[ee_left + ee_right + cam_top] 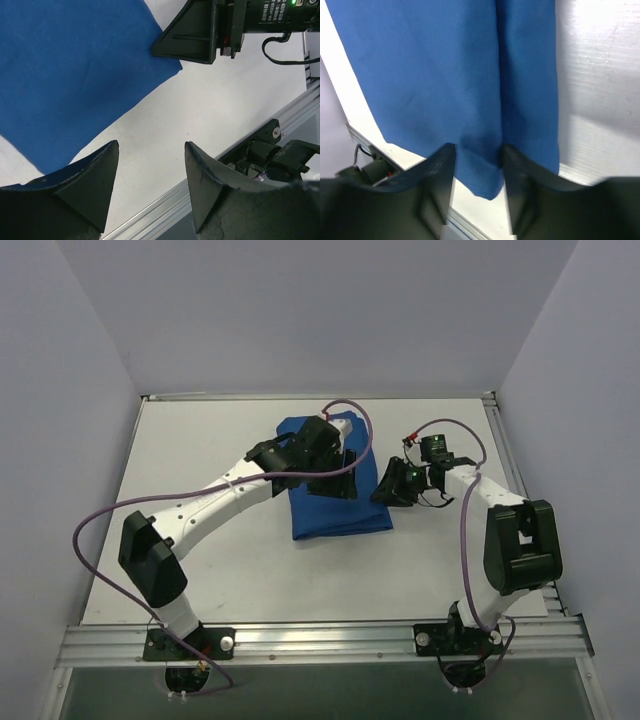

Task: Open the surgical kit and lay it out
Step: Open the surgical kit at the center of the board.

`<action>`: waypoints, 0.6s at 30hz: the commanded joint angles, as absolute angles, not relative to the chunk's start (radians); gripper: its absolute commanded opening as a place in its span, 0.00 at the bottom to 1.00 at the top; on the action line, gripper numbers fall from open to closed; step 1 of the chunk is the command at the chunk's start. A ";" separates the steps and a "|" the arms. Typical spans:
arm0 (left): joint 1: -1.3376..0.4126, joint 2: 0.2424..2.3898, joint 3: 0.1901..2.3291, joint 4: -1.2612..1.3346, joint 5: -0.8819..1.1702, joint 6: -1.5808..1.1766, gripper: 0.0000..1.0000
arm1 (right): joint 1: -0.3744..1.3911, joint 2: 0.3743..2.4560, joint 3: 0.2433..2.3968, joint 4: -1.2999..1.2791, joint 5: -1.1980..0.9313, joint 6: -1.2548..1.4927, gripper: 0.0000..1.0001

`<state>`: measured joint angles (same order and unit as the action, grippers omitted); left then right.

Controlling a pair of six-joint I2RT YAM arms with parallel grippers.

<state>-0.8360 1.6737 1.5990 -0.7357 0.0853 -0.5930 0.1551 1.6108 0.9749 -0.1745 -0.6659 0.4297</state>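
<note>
Top view: the surgical kit, a folded blue drape (pixel 335 515), lies at the middle of the table (pixel 200 440), with my 2 arms meeting over it. (a) The left gripper (pixel 335 480) hangs above the drape's middle. Its wrist camera shows the jaws wide, with only bare table between them beside the cloth's edge. (b) The right gripper (pixel 477 150) sits at the drape's right edge, jaws narrow, a cloth fold between its fingers (pixel 440 170). I cannot tell whether they pinch it.
</note>
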 commanded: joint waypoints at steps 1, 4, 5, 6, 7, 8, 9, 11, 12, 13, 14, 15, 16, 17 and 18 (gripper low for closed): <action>-0.870 1.729 1.693 -0.712 0.035 -0.569 0.64 | 0.156 1.614 0.971 -0.164 -0.699 0.431 0.36; -0.905 1.784 1.753 -0.747 -0.042 -0.549 0.66 | 0.160 1.595 0.992 -0.163 -0.724 0.471 0.09; -0.914 1.805 1.762 -0.750 -0.063 -0.539 0.66 | 0.160 1.577 1.000 -0.170 -0.730 0.491 0.00; -0.931 1.815 1.773 -0.752 -0.083 -0.534 0.66 | 0.160 1.565 1.011 -0.173 -0.736 0.514 0.00; -0.937 1.822 1.775 -0.749 -0.122 -0.534 0.66 | 0.161 1.549 1.029 -0.175 -0.742 0.540 0.00; -0.943 1.833 1.772 -0.743 -0.138 -0.532 0.66 | 0.164 1.517 1.040 -0.173 -0.745 0.595 0.00; -0.951 1.838 1.766 -0.727 -0.152 -0.534 0.66 | 0.164 1.505 1.051 -0.175 -0.749 0.619 0.00; -0.960 1.848 1.758 -0.713 -0.196 -0.534 0.67 | 0.167 1.488 1.084 -0.202 -0.749 0.670 0.00; -0.965 1.848 1.750 -0.695 -0.208 -0.535 0.68 | 0.167 1.488 1.092 -0.210 -0.749 0.684 0.00; -0.974 1.851 1.747 -0.686 -0.222 -0.535 0.68 | 0.169 1.488 1.097 -0.218 -0.746 0.699 0.00; -0.977 1.859 1.744 -0.677 -0.236 -0.537 0.68 | 0.169 1.485 1.092 -0.213 -0.749 0.719 0.00; -0.982 1.864 1.746 -0.676 -0.253 -0.540 0.68 | 0.169 1.483 1.088 -0.207 -0.750 0.759 0.00; -0.991 1.868 1.750 -0.680 -0.273 -0.545 0.68 | 0.169 1.479 1.083 -0.201 -0.749 0.776 0.00; -0.996 1.873 1.752 -0.681 -0.300 -0.555 0.68 | 0.169 1.470 1.075 -0.195 -0.744 0.790 0.00; -0.997 1.875 1.749 -0.677 -0.308 -0.561 0.71 | 0.170 1.467 1.072 -0.192 -0.747 0.801 0.00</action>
